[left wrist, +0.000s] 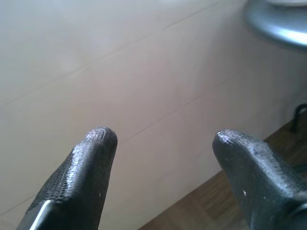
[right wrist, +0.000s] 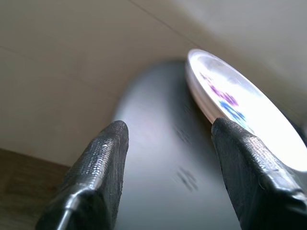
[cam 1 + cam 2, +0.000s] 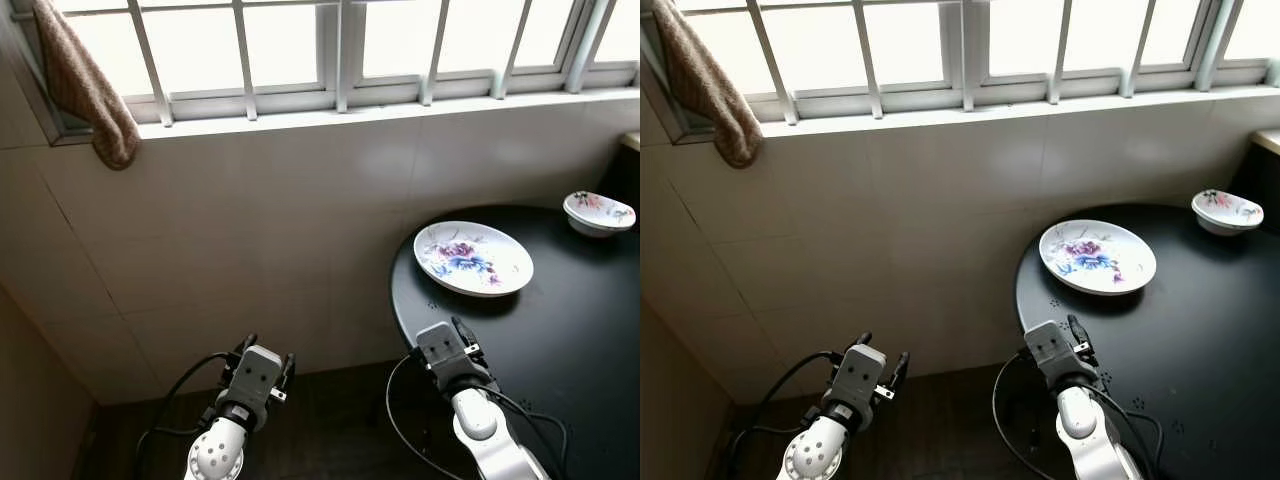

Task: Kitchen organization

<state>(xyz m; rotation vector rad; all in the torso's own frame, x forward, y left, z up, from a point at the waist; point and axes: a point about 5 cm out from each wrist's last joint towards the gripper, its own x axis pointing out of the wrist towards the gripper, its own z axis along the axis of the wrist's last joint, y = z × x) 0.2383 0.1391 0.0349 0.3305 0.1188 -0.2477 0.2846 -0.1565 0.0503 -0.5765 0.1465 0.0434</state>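
Brown towel hangs from the window bars at far left, high above and well apart from both claws. One towel.

Left claw is raised in front of the cream tiled wall, over the dark wooden floor, off the worktop's left edge. Its two fingers are spread wide with nothing between them, nothing held. From its wrist view the worktop edge shows as a grey curve ahead and off to one side.

Right claw sits just over the near-left rim of the round black worktop. Fingers wide apart, empty, grip on nothing. It points along the worktop toward the plate.

Floral plate, one, white with purple and blue flower print, lies flat on the worktop just ahead of the right claw and slightly to its right, apart from it, not touching. Round, so no clear long axis; face up.

Small floral bowl, one, white with a flower pattern, stands upright on the worktop beyond the plate, further right and farther from the right claw, near the back edge. Plate and bowl are apart from each other.

Two claws, one plate, one bowl, one worktop.
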